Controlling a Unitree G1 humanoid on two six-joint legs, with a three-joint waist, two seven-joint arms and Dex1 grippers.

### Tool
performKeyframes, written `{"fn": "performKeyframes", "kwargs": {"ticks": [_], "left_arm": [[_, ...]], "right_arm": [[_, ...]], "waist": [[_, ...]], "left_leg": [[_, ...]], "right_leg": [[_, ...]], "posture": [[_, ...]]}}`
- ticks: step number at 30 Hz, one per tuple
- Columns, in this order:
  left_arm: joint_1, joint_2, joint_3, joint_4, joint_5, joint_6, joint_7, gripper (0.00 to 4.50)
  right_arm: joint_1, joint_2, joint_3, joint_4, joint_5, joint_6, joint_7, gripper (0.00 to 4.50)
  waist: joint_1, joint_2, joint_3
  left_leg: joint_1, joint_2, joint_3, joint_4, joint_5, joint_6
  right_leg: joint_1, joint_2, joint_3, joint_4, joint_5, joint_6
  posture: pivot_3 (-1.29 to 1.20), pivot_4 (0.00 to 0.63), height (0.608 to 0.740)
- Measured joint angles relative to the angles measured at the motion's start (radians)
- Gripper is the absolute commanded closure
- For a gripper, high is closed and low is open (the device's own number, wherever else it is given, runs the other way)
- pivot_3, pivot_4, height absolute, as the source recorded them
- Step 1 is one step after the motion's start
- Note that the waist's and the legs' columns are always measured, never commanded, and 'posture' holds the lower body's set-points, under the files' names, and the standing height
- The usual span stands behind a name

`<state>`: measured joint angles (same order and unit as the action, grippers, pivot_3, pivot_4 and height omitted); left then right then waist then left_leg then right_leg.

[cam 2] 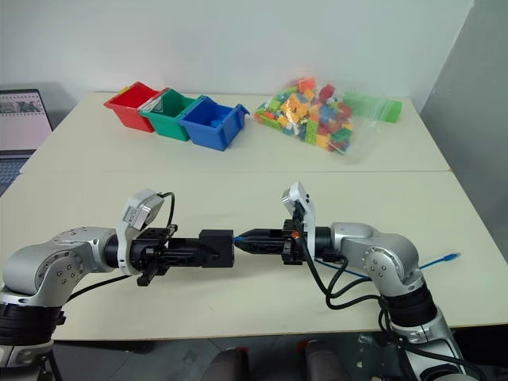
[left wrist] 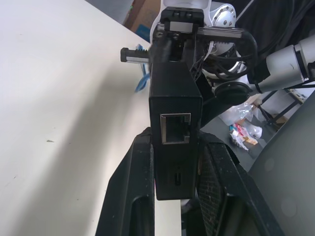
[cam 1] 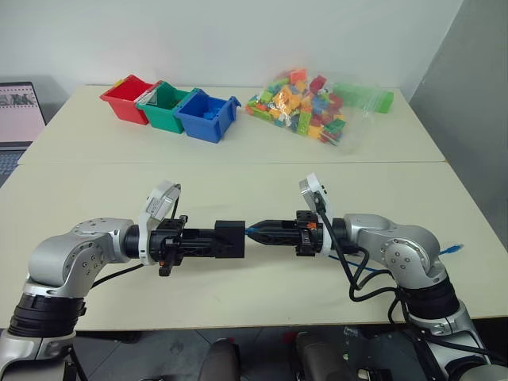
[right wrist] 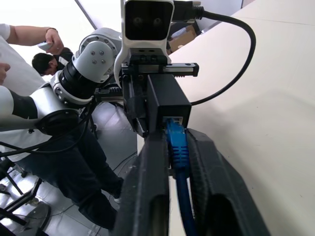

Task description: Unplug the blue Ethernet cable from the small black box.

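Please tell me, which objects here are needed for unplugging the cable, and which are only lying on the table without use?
Needed for the job:
- small black box, held in the left gripper
- blue Ethernet cable, plugged into the box, its plug end gripped by the right gripper

Only lying about:
- red bin, green bin, blue bin
- bag of coloured bricks
- laptop

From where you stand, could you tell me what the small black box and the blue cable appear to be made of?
The small black box looks like matte moulded plastic with a metal-lined port. The blue cable seems rubbery plastic-jacketed cord, smooth and slightly glossy.
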<state>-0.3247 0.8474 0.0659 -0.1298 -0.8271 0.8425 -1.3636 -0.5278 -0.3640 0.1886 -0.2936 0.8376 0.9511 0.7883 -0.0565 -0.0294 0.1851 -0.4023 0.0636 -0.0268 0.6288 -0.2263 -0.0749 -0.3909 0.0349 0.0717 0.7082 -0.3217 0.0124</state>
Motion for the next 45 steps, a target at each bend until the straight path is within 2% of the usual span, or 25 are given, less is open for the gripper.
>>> {"fn": "performKeyframes", "kwargs": {"ticks": [13, 22, 24, 25, 27, 29, 34, 36, 41, 44, 45], "left_arm": [[0.021, 0.002, 0.0, -0.023, 0.001, 0.001, -0.001, 3.73], [0.083, 0.048, 0.083, 0.005, 0.006, -0.033, 0.004, 3.73], [0.104, 0.05, 0.101, 0.008, 0.01, -0.04, 0.016, 3.73], [0.117, 0.05, 0.11, 0.006, 0.011, -0.041, 0.031, 3.73], [0.124, 0.039, 0.122, 0.003, 0.013, -0.042, 0.066, 3.73], [0.118, -0.002, 0.138, 0.002, 0.028, -0.049, 0.148, 3.73], [0.118, -0.044, 0.135, 0.009, 0.108, -0.112, 0.243, 3.73], [0.117, -0.074, 0.134, 0.01, 0.125, -0.131, 0.272, 3.73], [0.078, -0.15, 0.134, 0.042, 0.203, -0.233, 0.386, 3.73], [0.003, -0.242, 0.137, 0.154, 0.328, -0.397, 0.539, 3.73], [-0.013, -0.261, 0.141, 0.187, 0.358, -0.447, 0.578, 3.73]], "right_arm": [[-0.002, -0.015, 0.002, 0.006, 0.007, 0.024, 0.022, 4.43], [0.056, -0.124, -0.042, 0.077, -0.044, 0.002, 0.04, 4.43], [0.067, -0.128, -0.055, 0.123, -0.093, -0.058, 0.03, 4.43], [0.06, -0.106, -0.061, 0.19, -0.161, -0.146, -0.007, 4.43], [0.017, -0.06, -0.085, 0.33, -0.279, -0.313, -0.101, 4.43], [-0.062, -0.039, -0.087, 0.563, -0.473, -0.564, -0.256, 4.43], [-0.149, 0.0, -0.078, 0.907, -0.705, -0.88, -0.421, 4.43], [-0.167, 0.028, -0.079, 0.996, -0.741, -0.947, -0.443, 3.69], [-0.181, 0.037, -0.12, 1.028, -0.735, -0.965, -0.417, 2.66], [-0.128, 0.019, -0.149, 0.892, -0.704, -0.965, -0.362, 1.86], [-0.116, 0.017, -0.153, 0.84, -0.694, -0.965, -0.342, 1.86]], "waist": [[0.0, 0.0, 0.0], [0.0, 0.0, 0.0], [0.0, 0.0, 0.0], [-0.001, 0.0, 0.0], [-0.004, 0.0, 0.001], [-0.003, 0.001, 0.001], [0.0, 0.001, 0.001], [0.0, 0.001, 0.001], [0.003, 0.001, 0.001], [0.009, 0.002, 0.002], [0.012, 0.002, 0.002]], "left_leg": [[0.0, 0.0, 0.0, 0.0, 0.0, 0.0], [-0.001, 0.0, 0.0, -0.001, 0.0, 0.0], [-0.002, 0.0, 0.0, -0.001, 0.0, 0.0], [-0.002, 0.0, 0.0, -0.001, 0.0, 0.0], [-0.002, 0.0, 0.001, -0.002, 0.0, 0.0], [-0.002, 0.0, 0.002, -0.001, 0.0, 0.0], [-0.004, 0.0, 0.003, -0.001, 0.0, 0.0], [-0.006, 0.0, 0.003, -0.001, 0.0, -0.001], [-0.006, 0.0, 0.002, -0.001, 0.0, -0.001], [-0.006, 0.0, 0.001, 0.0, 0.0, -0.001], [-0.006, 0.0, 0.001, 0.0, 0.0, -0.001]], "right_leg": [[0.0, 0.0, 0.0, -0.001, 0.0, 0.0], [0.0, 0.0, 0.0, -0.005, 0.0, 0.0], [0.0, 0.0, 0.0, -0.006, 0.0, 0.0], [0.0, 0.0, 0.0, -0.006, 0.0, 0.0], [0.0, 0.0, 0.0, -0.007, 0.001, 0.002], [0.0, 0.0, 0.001, -0.008, 0.002, 0.003], [0.0, -0.001, 0.001, -0.01, 0.005, -0.002], [-0.001, -0.002, 0.001, -0.011, 0.005, -0.002], [-0.001, -0.003, 0.001, -0.01, 0.005, -0.002], [0.0, -0.002, 0.001, -0.009, 0.006, -0.002], [0.0, -0.002, 0.0, -0.009, 0.006, -0.002]], "posture": [[0.0, 0.15, 0.74], [0.0, 0.15, 0.74], [0.0, 0.15, 0.74], [0.0, 0.15, 0.74], [0.0, 0.15, 0.74], [0.0, 0.15, 0.74], [0.0, 0.15, 0.74], [0.0, 0.15, 0.74], [0.0, 0.15, 0.74], [0.0, 0.15, 0.74], [0.0, 0.15, 0.74]]}}
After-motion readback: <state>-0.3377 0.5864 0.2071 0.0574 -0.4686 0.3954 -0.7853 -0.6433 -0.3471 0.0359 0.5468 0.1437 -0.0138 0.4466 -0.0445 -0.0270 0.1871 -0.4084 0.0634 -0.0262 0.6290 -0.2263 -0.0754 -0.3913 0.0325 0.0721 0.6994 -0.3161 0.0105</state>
